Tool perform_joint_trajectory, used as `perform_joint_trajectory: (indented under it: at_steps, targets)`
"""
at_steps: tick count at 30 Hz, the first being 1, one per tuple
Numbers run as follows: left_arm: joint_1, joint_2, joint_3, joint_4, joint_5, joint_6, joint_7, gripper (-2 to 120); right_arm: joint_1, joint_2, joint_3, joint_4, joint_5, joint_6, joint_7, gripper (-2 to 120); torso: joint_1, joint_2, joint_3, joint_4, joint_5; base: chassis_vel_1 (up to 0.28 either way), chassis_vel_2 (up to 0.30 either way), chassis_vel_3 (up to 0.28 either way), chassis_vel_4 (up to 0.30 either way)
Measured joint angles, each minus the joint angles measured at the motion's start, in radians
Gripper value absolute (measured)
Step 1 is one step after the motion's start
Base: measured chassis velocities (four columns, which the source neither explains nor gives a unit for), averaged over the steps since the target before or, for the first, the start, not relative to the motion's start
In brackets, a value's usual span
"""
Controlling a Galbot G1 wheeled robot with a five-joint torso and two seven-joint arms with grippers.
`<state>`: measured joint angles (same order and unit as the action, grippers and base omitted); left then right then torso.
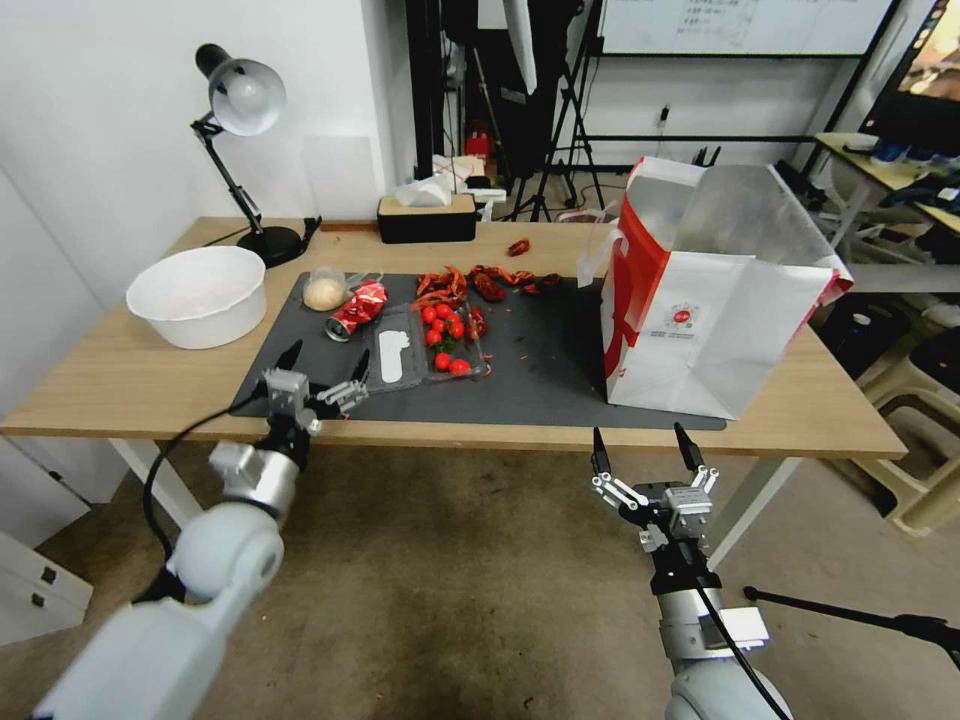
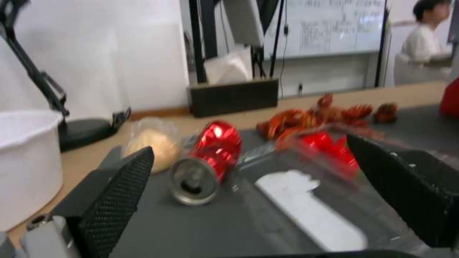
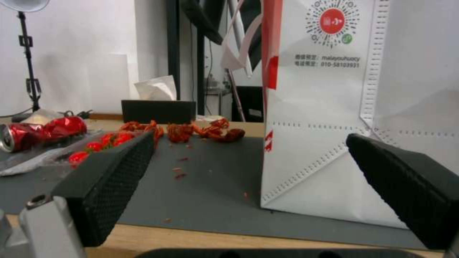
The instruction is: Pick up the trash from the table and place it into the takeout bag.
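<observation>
On the table (image 1: 120, 380), a crushed red can (image 1: 357, 310) and a clear bag with a beige bun (image 1: 323, 292) lie at the far left of the dark mat (image 1: 540, 375). The takeout bag (image 1: 700, 300) stands open at the mat's right end. My left gripper (image 1: 325, 375) hovers open over the mat's front left corner, a short way in front of the can (image 2: 210, 161) and the bun bag (image 2: 150, 143). My right gripper (image 1: 643, 450) is open, just off the table's front edge and facing the takeout bag (image 3: 325, 125).
A clear tray of cherry tomatoes (image 1: 440, 340) lies just right of the can. Red food scraps (image 1: 480, 283) are strewn along the mat's back. A large white bowl (image 1: 197, 295), a desk lamp (image 1: 240, 110) and a black tissue box (image 1: 427, 215) stand at the left and back.
</observation>
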<state>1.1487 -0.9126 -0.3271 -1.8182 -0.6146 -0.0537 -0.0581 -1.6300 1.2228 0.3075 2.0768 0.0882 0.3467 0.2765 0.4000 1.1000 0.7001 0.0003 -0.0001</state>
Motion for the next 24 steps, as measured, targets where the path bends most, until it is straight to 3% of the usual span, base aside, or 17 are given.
perform_joint_trajectory:
  at_steps: [12,24]
  targets:
    - [-0.236,0.085,0.095,0.173,-0.224,0.183,0.071,100,0.021,0.001,-0.007,-0.014,0.001,-0.003,-0.001,100,0.0,0.0,0.0,-0.0002,0.0001,0.0,0.0,0.0,0.0]
    - [-0.36,0.089,0.201,0.279,-0.258,0.227,0.09,100,0.024,0.003,-0.01,-0.017,0.001,-0.006,-0.001,100,0.0,0.0,0.0,-0.0003,0.0001,0.0,0.0,0.0,0.0]
